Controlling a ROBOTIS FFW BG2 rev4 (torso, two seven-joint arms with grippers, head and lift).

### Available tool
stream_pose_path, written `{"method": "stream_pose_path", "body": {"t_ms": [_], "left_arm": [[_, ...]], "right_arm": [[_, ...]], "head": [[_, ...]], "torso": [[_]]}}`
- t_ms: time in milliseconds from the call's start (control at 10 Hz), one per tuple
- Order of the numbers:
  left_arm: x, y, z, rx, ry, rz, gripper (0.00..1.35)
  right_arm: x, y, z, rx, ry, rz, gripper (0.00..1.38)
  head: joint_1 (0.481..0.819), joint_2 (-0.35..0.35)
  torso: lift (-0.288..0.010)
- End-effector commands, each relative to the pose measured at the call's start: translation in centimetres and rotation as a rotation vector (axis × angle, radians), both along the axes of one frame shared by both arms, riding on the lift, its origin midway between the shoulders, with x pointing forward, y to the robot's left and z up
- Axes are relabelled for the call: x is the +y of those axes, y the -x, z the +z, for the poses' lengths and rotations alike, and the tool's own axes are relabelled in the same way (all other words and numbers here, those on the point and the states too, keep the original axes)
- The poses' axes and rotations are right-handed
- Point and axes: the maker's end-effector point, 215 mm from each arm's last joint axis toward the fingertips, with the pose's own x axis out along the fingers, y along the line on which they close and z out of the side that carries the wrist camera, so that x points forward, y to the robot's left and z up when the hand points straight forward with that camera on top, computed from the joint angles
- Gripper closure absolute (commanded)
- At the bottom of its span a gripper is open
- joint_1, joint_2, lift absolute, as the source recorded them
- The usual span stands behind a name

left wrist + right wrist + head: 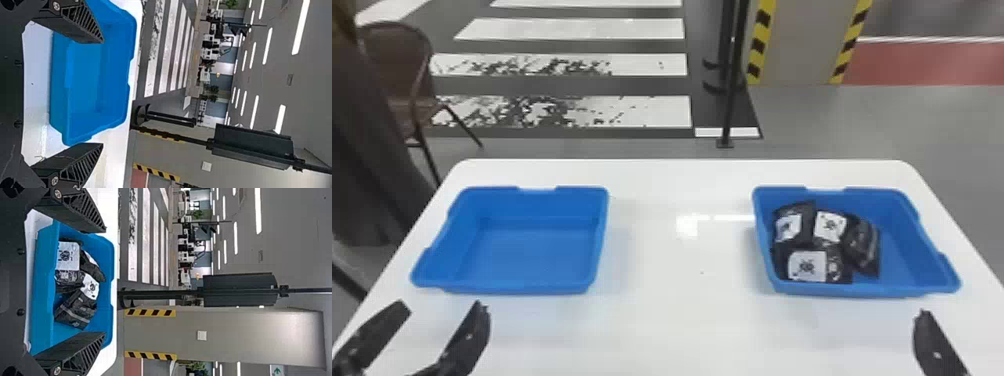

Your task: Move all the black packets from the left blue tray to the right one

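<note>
My left gripper (443,320) stands open over the table's near left part, just in front of the left blue tray (532,250), which holds nothing. In the left wrist view the gripper (102,93) has its fingers wide apart, the tray (84,78) beyond them. At the near right, one finger of my right gripper (934,345) shows in front of the right blue tray (912,250). Several black packets (862,245) with white labels lie heaped in that tray's left half. In the right wrist view the gripper (105,282) is open, its fingers empty, with the packets (76,309) beyond.
Both trays stand on a white table (682,310) with a wide gap between them. Past its far edge are a brown chair (402,75) at the left, a dark pole (732,90) and a pillar (794,45) with striped edges.
</note>
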Motion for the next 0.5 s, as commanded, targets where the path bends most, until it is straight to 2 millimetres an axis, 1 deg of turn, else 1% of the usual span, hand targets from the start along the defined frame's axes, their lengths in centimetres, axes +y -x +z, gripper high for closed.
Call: {"method": "stream_pose_path", "body": {"t_ms": [0, 400], "left_arm": [[0.00, 0.01, -0.10, 0.003, 0.003, 0.002, 0.10], [-0.01, 0.10, -0.24, 0.007, 0.005, 0.002, 0.10]], "right_arm": [[0.00, 0.01, 0.00, 0.000, 0.000, 0.000, 0.09], [-0.01, 0.01, 0.01, 0.000, -0.002, 0.000, 0.09]], "head": [[0.695, 0.016], [0.695, 0.015]], "torso": [[-0.140], [-0.140]]}}
